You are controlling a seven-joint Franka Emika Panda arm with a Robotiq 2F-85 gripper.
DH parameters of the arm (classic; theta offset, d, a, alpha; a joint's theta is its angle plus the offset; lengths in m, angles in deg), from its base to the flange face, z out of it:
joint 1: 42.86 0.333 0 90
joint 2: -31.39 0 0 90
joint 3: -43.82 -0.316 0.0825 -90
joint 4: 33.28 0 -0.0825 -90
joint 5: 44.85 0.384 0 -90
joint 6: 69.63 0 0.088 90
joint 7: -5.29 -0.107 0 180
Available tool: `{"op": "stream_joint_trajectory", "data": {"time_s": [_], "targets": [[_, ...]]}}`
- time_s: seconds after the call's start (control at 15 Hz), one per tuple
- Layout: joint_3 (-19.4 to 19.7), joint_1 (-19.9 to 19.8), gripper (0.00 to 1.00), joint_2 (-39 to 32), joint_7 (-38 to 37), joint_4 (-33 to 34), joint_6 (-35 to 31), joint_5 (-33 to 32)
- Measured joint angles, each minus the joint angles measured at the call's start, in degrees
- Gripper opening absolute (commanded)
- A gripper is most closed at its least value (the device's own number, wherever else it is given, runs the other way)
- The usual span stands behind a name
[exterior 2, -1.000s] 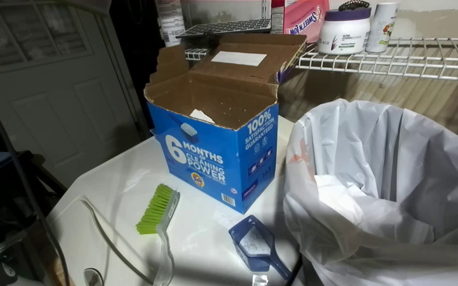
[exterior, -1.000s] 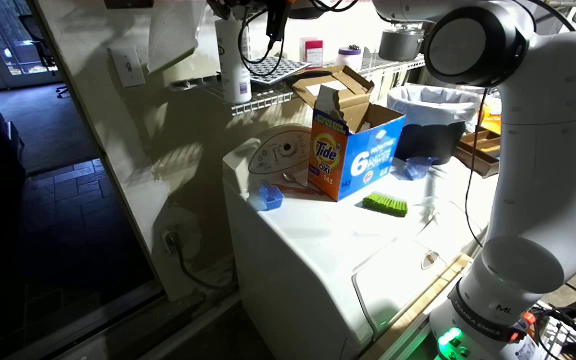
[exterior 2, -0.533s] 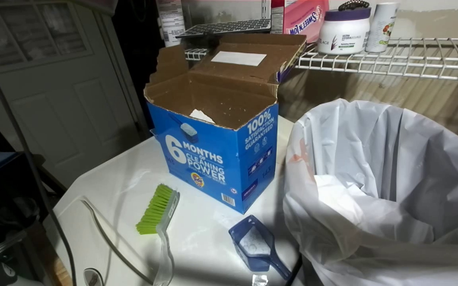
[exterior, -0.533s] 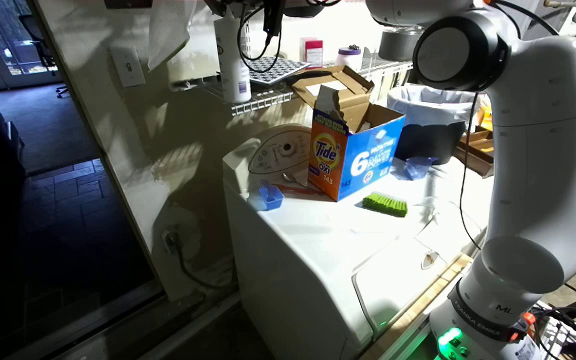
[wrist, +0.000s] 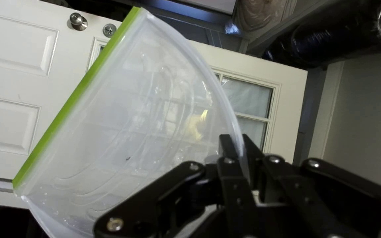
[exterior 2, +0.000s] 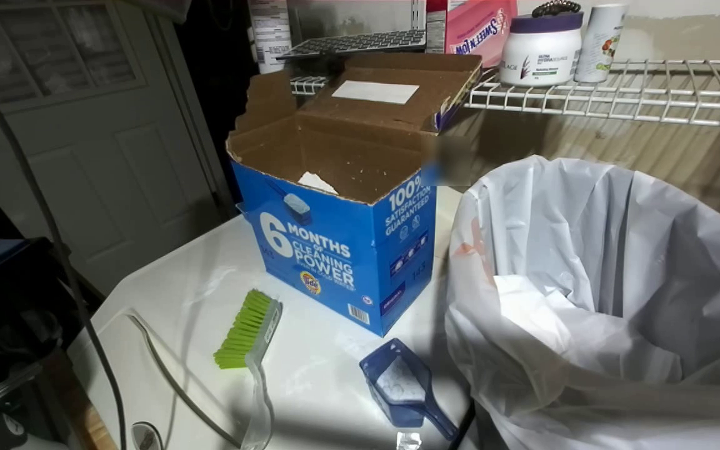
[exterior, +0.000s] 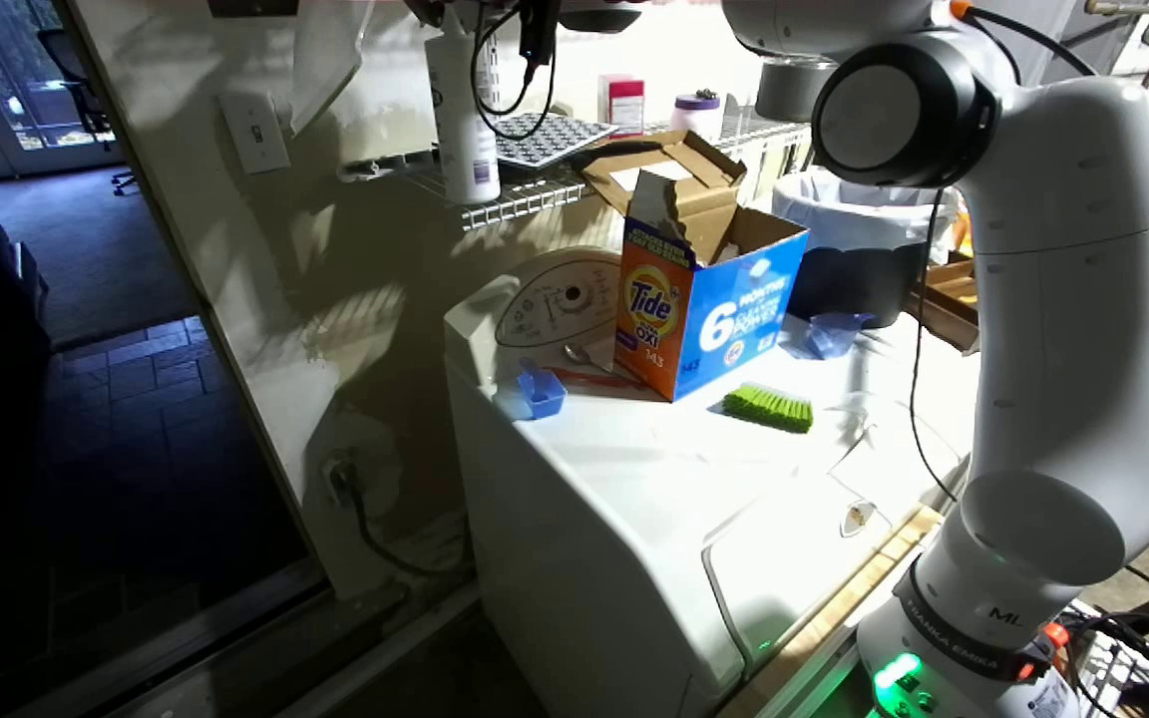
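Wrist view: end effector [wrist: 239, 147] comes in from below, fingers almost together w/ the curved rim of a see-thru dustpan [wrist: 150, 109] pinched btwn them — hold is on the rim only. Dustpan's tilted, its green lip [wrist: 75, 96] running diagonally on the side away from the fingers. B/g: white door [wrist: 15, 82] w/ knob & glass panes, plus a dark shiny cylinder [wrist: 329, 36] upper R.

In an exterior view, the dustpan's pale body shows up high next to the light switch [exterior: 257, 132], cut off by the top edge — well apart from the table [exterior: 614, 479]. White bottle [exterior: 467, 130] stands at the wire shelf's [exterior: 525, 209] end. Tide box [exterior: 699, 299] upright on table, flaps up; blue scoop [exterior: 542, 392] near it, green-bristled brush [exterior: 769, 407] in front. Arm [exterior: 1063, 339] rises at R.

In an exterior view, brush lies w/ clear handle toward camera; 2nd blue scoop [exterior 2: 397, 390] just beside the box's near corner, lined bin [exterior 2: 522, 206] next to that. On shelf: keyboard [exterior 2: 360, 40], Sweet'N Low box [exterior 2: 479, 28], purple-lid jar [exterior 2: 541, 53].
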Motion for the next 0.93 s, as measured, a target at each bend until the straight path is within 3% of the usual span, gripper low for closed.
{"op": "stream_joint_trajectory", "data": {"time_s": [0.93], "targets": [[-0.44,-1.0,0.02,-0.51,-3.74,1.53,-1.92,0.0]]}}
